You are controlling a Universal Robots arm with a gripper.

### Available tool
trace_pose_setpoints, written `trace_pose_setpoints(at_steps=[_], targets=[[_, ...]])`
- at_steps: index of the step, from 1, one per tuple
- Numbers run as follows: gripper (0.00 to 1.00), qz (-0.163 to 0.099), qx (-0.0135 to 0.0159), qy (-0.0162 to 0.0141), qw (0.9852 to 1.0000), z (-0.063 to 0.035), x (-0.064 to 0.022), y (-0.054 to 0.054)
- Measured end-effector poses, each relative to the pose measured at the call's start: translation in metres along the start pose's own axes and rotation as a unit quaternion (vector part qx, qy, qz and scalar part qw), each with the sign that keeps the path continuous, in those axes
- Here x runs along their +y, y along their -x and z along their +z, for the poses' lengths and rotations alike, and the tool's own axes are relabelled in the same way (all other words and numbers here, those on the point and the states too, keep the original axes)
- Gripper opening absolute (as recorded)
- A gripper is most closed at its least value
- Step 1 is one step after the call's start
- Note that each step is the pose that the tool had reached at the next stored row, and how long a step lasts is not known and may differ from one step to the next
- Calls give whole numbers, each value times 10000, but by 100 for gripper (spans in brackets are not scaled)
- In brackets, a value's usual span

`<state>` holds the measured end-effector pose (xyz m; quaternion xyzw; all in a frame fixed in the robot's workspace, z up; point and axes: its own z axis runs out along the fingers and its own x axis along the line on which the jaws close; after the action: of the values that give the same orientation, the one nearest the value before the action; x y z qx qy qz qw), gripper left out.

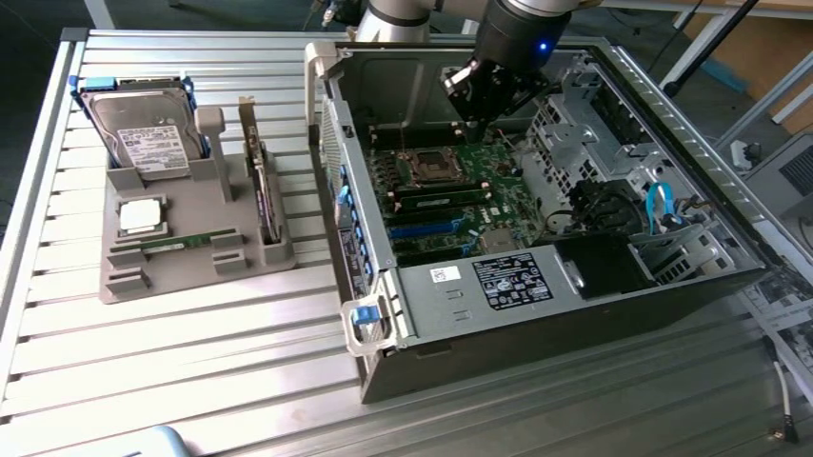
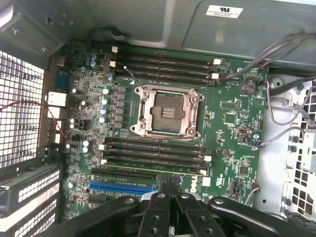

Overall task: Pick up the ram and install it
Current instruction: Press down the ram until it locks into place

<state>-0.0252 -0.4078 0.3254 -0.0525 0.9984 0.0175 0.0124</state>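
Fingers of my black gripper (image 1: 473, 122) hover nearly closed, gripping nothing visible, over the green motherboard (image 2: 163, 123); thin green ram stick (image 1: 447, 199) sits slotted. Pressing unevenly risks half-latched seating.

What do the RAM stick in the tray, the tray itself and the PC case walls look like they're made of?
The ram: green circuit board, likely fibreglass laminate, matte, judging by its colour and thin edge. The tray: grey, dull, with moulded slots and posts, so probably plastic, possibly 3D-printed. The case wall: bare grey sheet metal, with folded edges and a soft sheen. The gripper hangs inside the case, above the motherboard.
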Motion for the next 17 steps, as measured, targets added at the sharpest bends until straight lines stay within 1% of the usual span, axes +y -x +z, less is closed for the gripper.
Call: trace_pose_setpoints(at_steps=[9,15,17], targets=[[11,23,0,2,10000,1,0,2],[11,153,-5,-2,9999,6,2,2],[11,259,-8,-4,9997,8,2,1]])
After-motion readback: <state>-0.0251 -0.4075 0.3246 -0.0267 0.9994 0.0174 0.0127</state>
